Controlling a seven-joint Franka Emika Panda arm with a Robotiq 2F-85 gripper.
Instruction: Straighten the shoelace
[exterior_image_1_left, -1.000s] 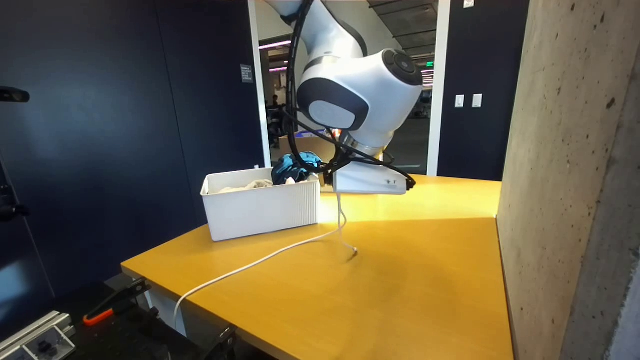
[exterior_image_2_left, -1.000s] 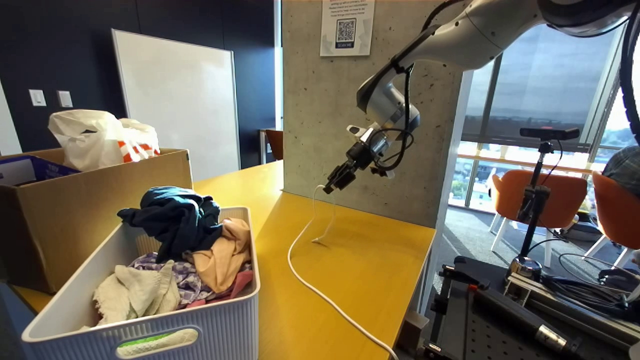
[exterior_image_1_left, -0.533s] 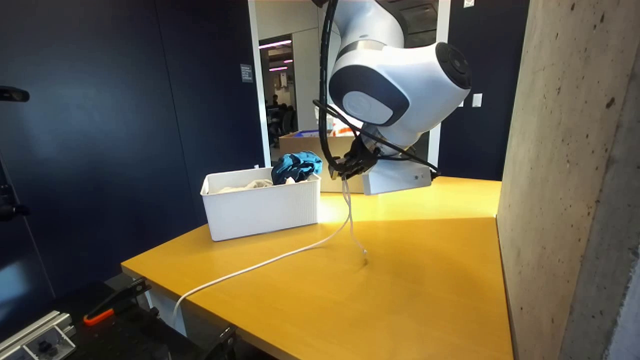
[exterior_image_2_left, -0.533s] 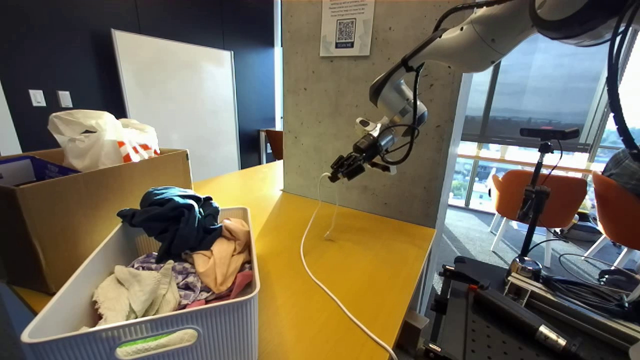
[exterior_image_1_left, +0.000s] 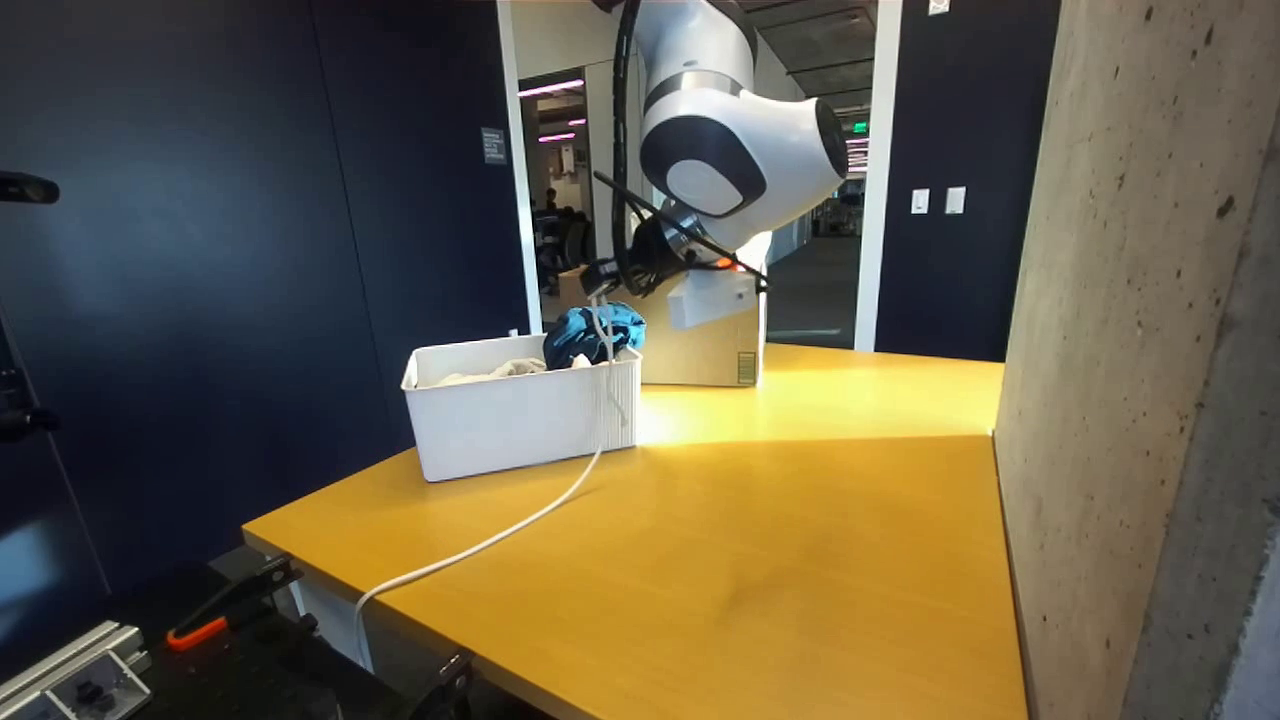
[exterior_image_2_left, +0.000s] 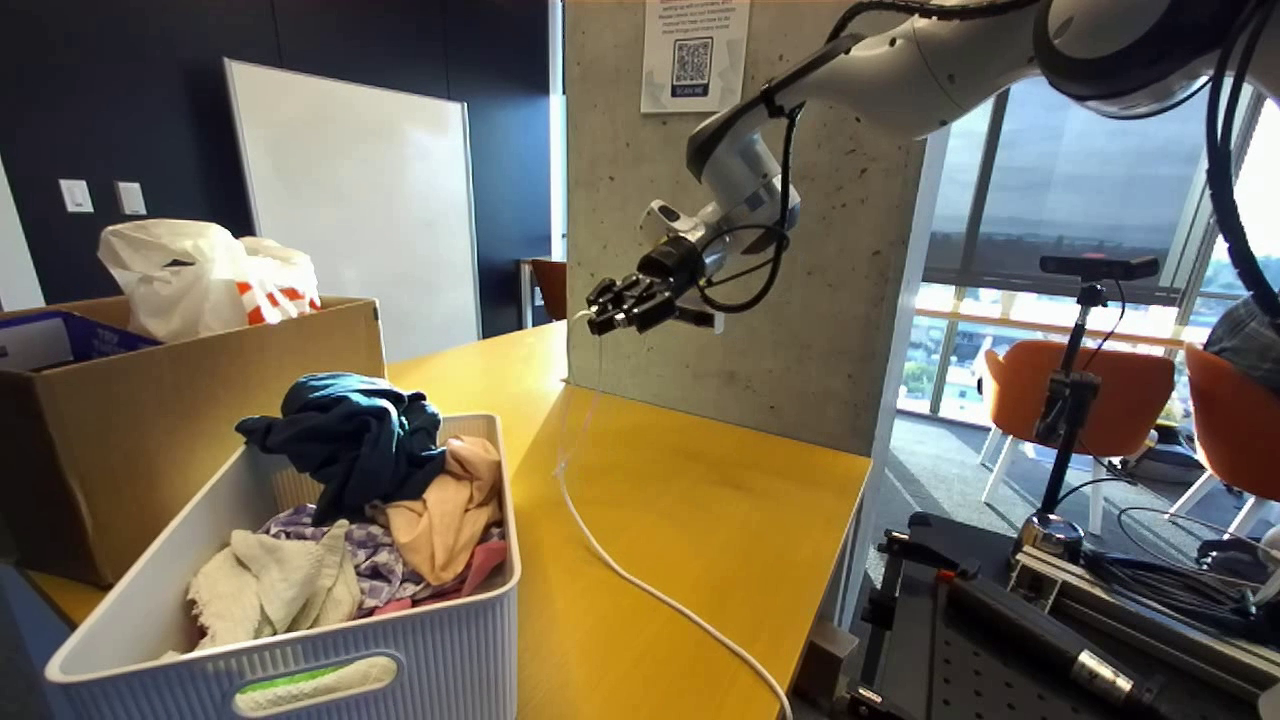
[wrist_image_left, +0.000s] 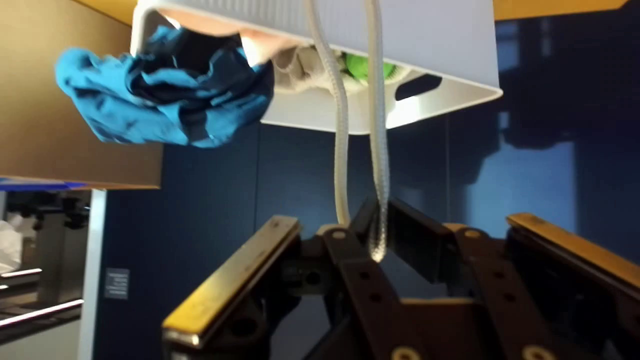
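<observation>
Your gripper (exterior_image_2_left: 600, 308) had swung toward the upper left of the frame in both exterior views over the last half second, drawing the white shoelace (wrist_image_left: 342, 130) along; its loose end, which had dangled near the middle of the frame in an exterior view, now hung across the right end of the white bin (exterior_image_1_left: 500, 430); the bin and the cardboard box (exterior_image_2_left: 240, 440) had kept their places.

You had the fingers (wrist_image_left: 417, 235) clenched on the shoelace, well above the surface (exterior_image_1_left: 800, 570); at the lower middle of the wrist view it was folded between them, and two pale strands ran from there to the top of the frame, side by side and slightly apart, passing in front of the bin; the blue cloth (wrist_image_left: 170, 110) lay to the left of them, at the upper left.

Below your grip, in an exterior view, the longer strand came down to the surface near the bin's lower right corner, bowed toward the lower left of the frame and dropped over the edge; it lay in a curve there; you could not tell whether the loose end touched the surface; in an exterior view your gripper showed against the concrete pillar (exterior_image_2_left: 820, 370), well to the right of the bin.
</observation>
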